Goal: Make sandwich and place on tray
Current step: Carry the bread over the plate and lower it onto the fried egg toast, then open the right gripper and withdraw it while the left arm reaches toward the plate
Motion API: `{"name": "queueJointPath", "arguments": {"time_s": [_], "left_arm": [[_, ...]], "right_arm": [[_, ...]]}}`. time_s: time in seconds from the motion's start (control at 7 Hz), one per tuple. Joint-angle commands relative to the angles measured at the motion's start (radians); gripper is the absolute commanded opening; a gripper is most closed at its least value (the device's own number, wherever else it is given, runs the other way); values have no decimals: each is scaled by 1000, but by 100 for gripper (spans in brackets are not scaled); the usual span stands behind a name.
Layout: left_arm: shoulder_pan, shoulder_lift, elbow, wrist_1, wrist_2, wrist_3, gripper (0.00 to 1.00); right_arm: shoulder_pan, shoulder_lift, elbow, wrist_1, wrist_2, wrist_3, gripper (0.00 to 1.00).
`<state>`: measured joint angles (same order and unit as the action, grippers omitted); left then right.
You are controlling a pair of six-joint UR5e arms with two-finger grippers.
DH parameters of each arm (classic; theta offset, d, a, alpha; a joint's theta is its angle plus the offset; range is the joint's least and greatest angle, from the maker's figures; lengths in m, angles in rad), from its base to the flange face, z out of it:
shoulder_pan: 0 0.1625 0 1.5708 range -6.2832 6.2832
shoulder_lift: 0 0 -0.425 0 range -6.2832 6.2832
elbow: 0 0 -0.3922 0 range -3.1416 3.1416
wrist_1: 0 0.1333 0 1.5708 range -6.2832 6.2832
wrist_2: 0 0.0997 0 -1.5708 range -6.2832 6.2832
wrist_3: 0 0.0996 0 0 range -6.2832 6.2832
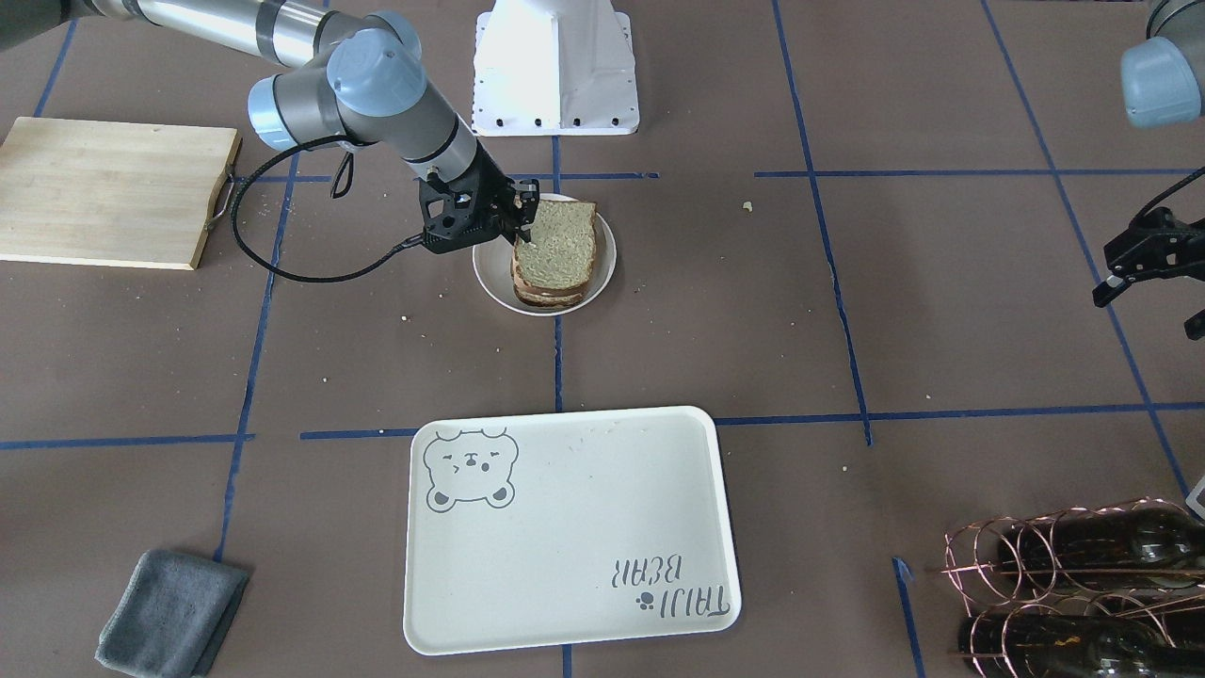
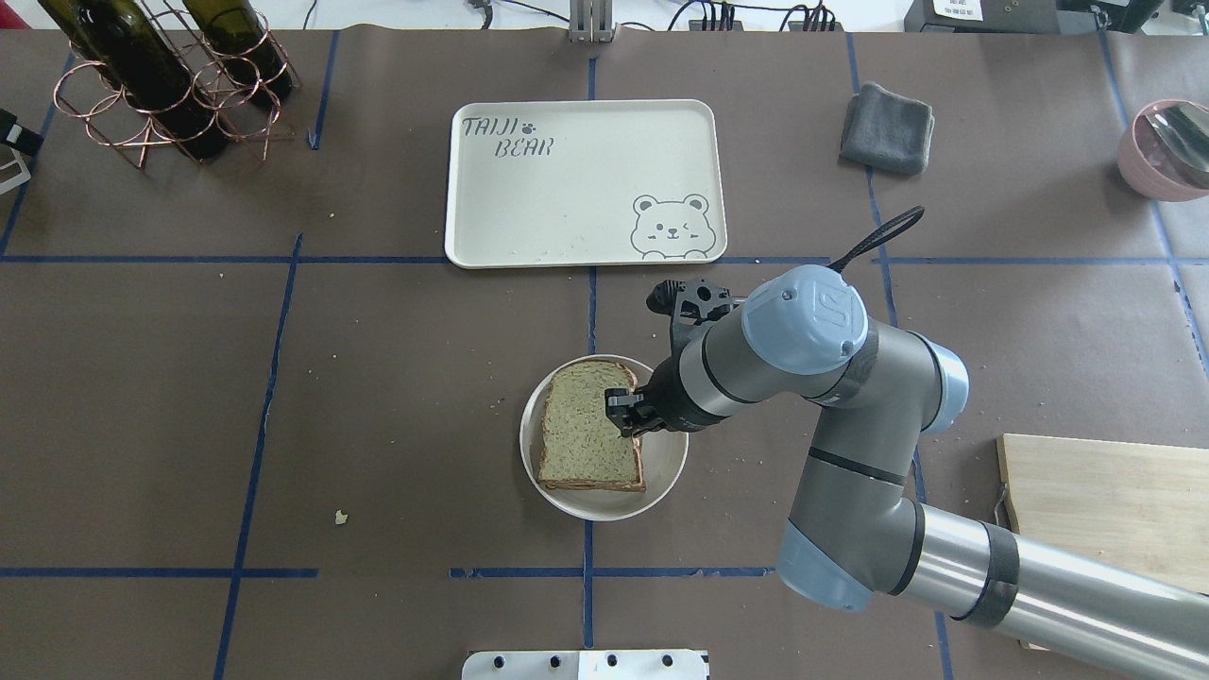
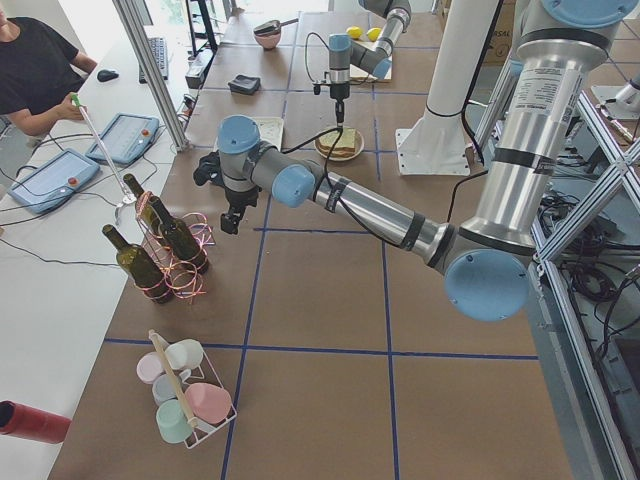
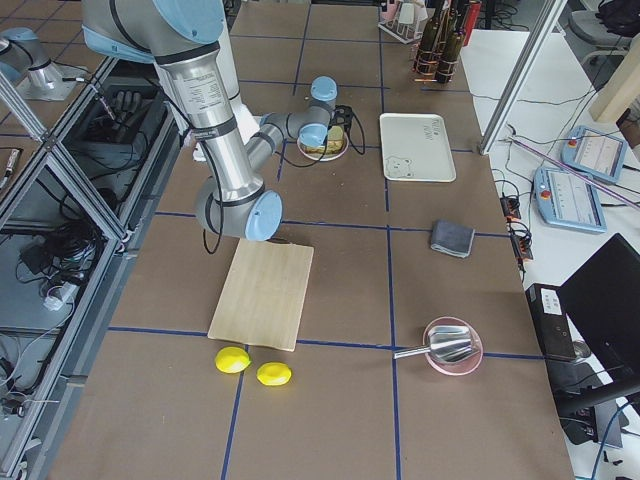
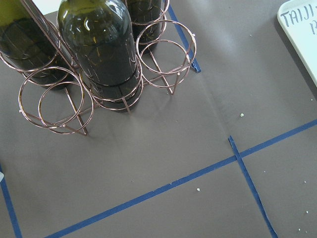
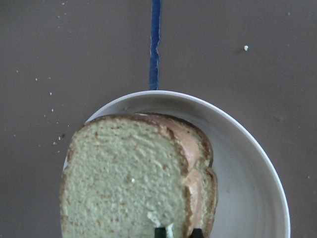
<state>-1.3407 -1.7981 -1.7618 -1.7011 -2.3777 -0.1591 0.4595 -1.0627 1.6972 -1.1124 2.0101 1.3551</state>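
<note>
The sandwich (image 1: 554, 273) is seen on a small round white plate (image 2: 661, 472) near the middle of the table, well apart from the tray (image 2: 567, 189), which lies on the far side of it (the bear drawing sits at the tray's near right corner). The right gripper (image 2: 628, 416) is set at the sandwich's right edge. Its fingers are slightly apart and opening at the crust of the top slice (image 6: 124, 173), one over the crumb and the other just outside the crust. A pale pinkish layer and a second slice are seen beneath, offset a little to one side. The left gripper (image 1: 1148, 314) is held above the table at the far left, near a copper wire rack (image 5: 163, 59) of dark wine bottles (image 5: 99, 44), with its fingers apart. A folded grey cloth (image 2: 888, 127) is seen to the right of the tray, and a wooden board (image 2: 1115, 501) lies at the near right, beside the right arm.
</note>
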Motion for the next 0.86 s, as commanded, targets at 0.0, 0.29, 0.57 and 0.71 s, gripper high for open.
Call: {"name": "queueJointPath", "arguments": {"time_s": [0.0,0.29,0.57,0.71], "left_arm": [[2,-12,2,0,0,-29,100],[76,-29,-37,-76,3,-237,100],[248,-38,-135,-83,44,-484,100],[356,-64,-175,-83,154,-625,100]], "right_arm": [[24,1,1,-9,-8,12,100],[123,-2,27,-112,69,0,100],[223,-17,96,-298,122,-86,100],[275,-20,139,-416,151,-176,100]]}}
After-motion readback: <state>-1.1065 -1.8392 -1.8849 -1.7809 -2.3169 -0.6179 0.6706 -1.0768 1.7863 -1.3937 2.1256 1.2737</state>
